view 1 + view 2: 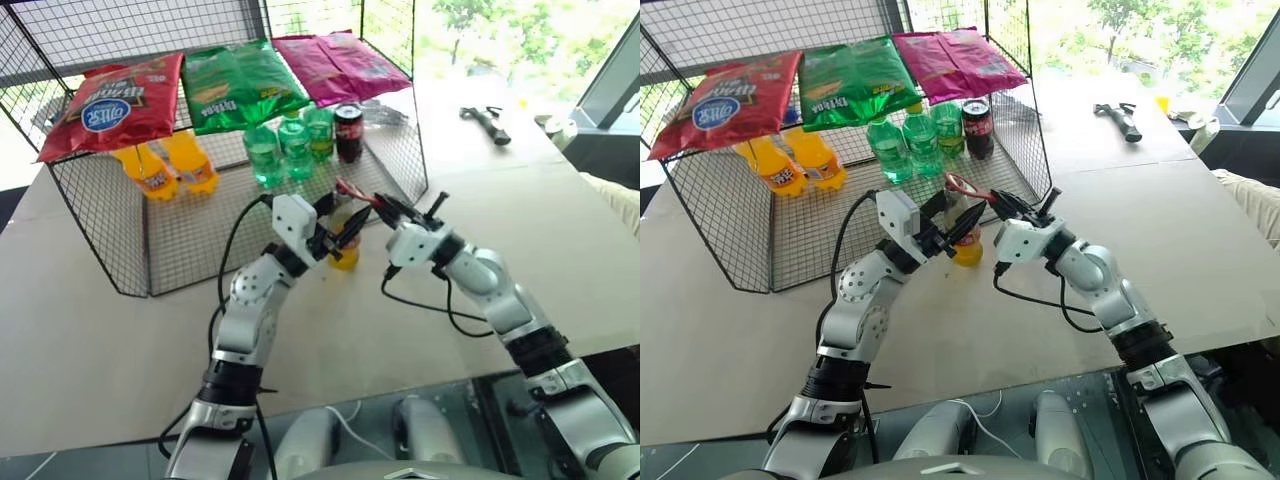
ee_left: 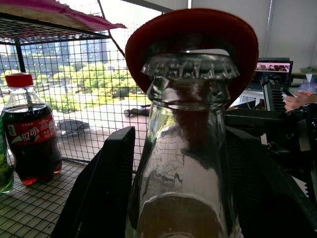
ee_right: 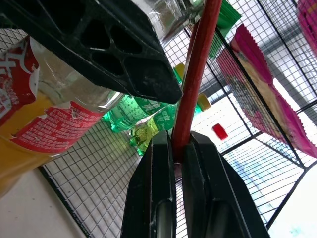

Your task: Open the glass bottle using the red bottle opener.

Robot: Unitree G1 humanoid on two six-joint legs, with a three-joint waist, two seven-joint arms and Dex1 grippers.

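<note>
The glass bottle point(image 1: 966, 243) stands upright on the counter point(image 1: 1160, 220), just in front of the open side of the wire cage point(image 1: 1025, 120). The left gripper point(image 1: 952, 232) holds it: its jaws are closed around the body of the bottle, one black finger point(image 2: 101, 191) on each side of the glass. The yellow-orange drink fills the lower part of the bottle, and the metal cap point(image 2: 190, 65) is on the neck.

The right gripper point(image 1: 1002, 207) comes from the right side, and its jaws are pressed tight on the straight handle of the red bottle opener point(image 1: 967, 187). In the left wrist view the rounded red head of the opener point(image 2: 193, 37) sits over and behind the cap, touching its top edge.

Inside the cage, behind the bottle, stand green plastic bottles point(image 1: 905, 140), orange plastic bottles point(image 1: 790, 160) and a dark cola bottle point(image 1: 977, 128). Snack bags point(image 1: 845, 75) lie on top of the cage.
</note>
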